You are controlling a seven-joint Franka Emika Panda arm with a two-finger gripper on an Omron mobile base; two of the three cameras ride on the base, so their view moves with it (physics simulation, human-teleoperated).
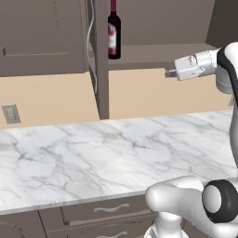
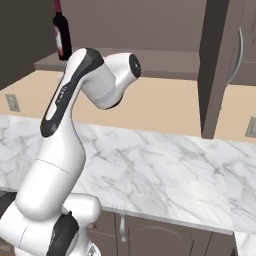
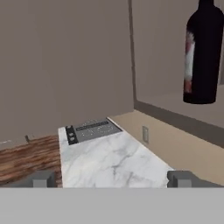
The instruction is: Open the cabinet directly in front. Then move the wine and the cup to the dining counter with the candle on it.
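The cabinet (image 1: 153,51) stands open; its left door (image 1: 102,60) and its right door (image 2: 217,65) both swing out toward me. Inside, on the bottom shelf at the left, the wine (image 1: 114,32) stands upright, a dark bottle with a red neck, also visible as the wine (image 2: 61,35) and, upper right in the hand view, the wine (image 3: 202,52). My gripper (image 1: 168,72) hangs in front of the shelf, to the right of the bottle and apart from it. In the hand view the gripper (image 3: 111,179) is open, nothing between its fingertips (image 3: 181,178). The cup, the dining counter and the candle are out of view.
A long marble worktop (image 1: 93,153) runs below the cabinet, against a beige backsplash with a wall outlet (image 1: 10,114). Drawers (image 1: 111,209) sit under its front edge. The hand view also shows a dark cooktop (image 3: 92,130) at the worktop's far end and wooden floor (image 3: 26,159).
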